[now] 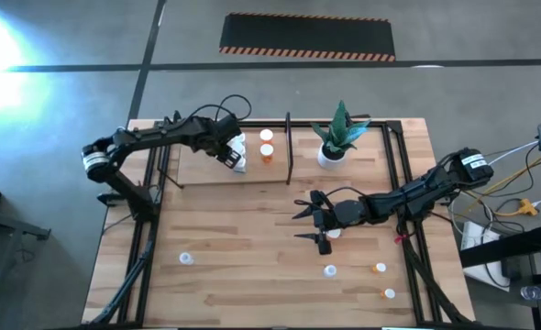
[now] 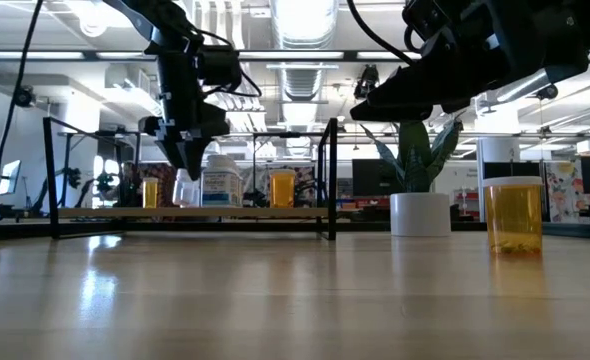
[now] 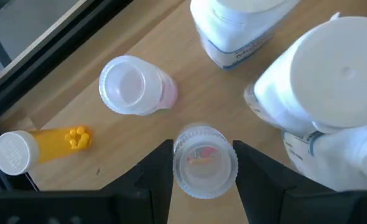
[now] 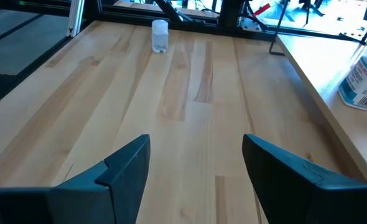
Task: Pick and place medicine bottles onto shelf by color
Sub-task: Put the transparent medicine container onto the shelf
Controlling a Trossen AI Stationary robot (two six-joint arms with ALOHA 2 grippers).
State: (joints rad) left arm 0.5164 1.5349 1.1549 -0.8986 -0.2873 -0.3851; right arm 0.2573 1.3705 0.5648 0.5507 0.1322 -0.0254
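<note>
My left gripper (image 1: 232,158) reaches over the light-wood shelf (image 1: 197,170) and points down, part open around a small clear bottle (image 3: 204,160). On the shelf beside it stand a clear bottle (image 3: 134,86) and larger white bottles (image 3: 336,74), and an orange bottle (image 3: 43,146) stands upright. Two orange bottles (image 1: 267,145) stand near the divider bar (image 1: 289,147). My right gripper (image 1: 314,222) hangs open over the table's middle with nothing between its fingers (image 4: 196,174). Loose bottles (image 1: 330,269) stand near the table's near edge. My left gripper is part open around the small clear bottle, one finger on each side. The fingers (image 3: 155,171) come from above, pointing down. The bottle stays upright; in the low view its lower part (image 2: 185,190) stands at the level of the shelf board.
A white pot with a green plant (image 1: 333,151) stands right of the divider bar. An orange bottle (image 2: 513,215) stands close to the low camera. Single bottles stand at the near left (image 1: 186,258) and near right (image 1: 388,293). Black frame tubes (image 1: 399,174) run along the table's sides.
</note>
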